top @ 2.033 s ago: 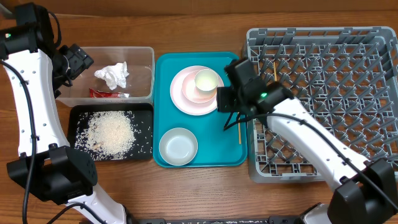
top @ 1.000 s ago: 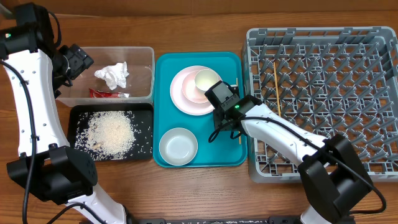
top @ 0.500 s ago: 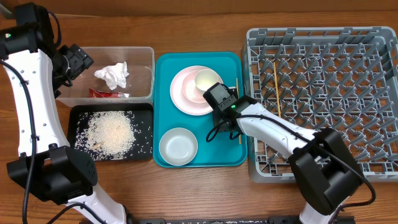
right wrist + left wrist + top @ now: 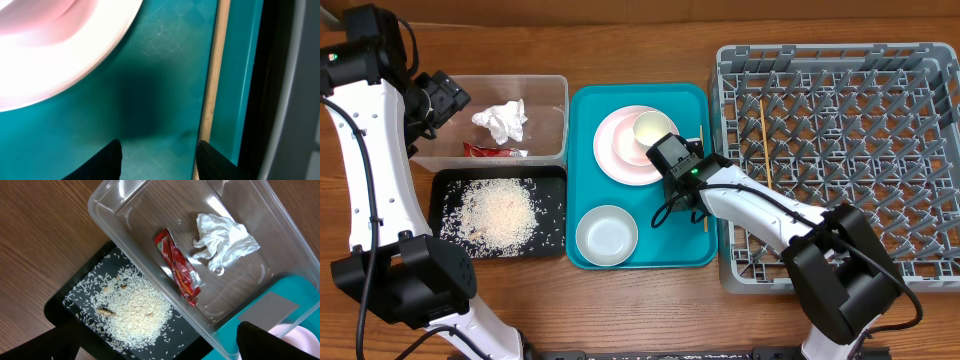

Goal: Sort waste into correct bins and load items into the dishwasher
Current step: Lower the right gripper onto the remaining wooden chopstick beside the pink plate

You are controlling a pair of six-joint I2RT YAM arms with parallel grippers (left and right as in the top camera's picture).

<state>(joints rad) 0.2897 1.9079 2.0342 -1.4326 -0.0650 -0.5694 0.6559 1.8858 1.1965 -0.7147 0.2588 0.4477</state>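
Close up, the right claw [image 4: 160, 162] hangs low over the teal tray [image 4: 165, 75]. Its 2 fingers are partly spread, a little wider than 1 second ago, and pinch nothing. 1 finger is just beside the wooden chopstick [image 4: 212, 75] lying along the tray's right edge, near the pink plate [image 4: 50, 40]. Within 2 seconds the arm has come down to this chopstick, so a pickup looks likely next. Farther off, a second chopstick [image 4: 763, 140] already lies in the grey dish rack [image 4: 840, 150]. Farthest, the left claw [image 4: 160, 342] hangs fully spread and empty above the clear tub [image 4: 125, 245], which holds the tissue [image 4: 225, 237] and wrapper [image 4: 180, 270].
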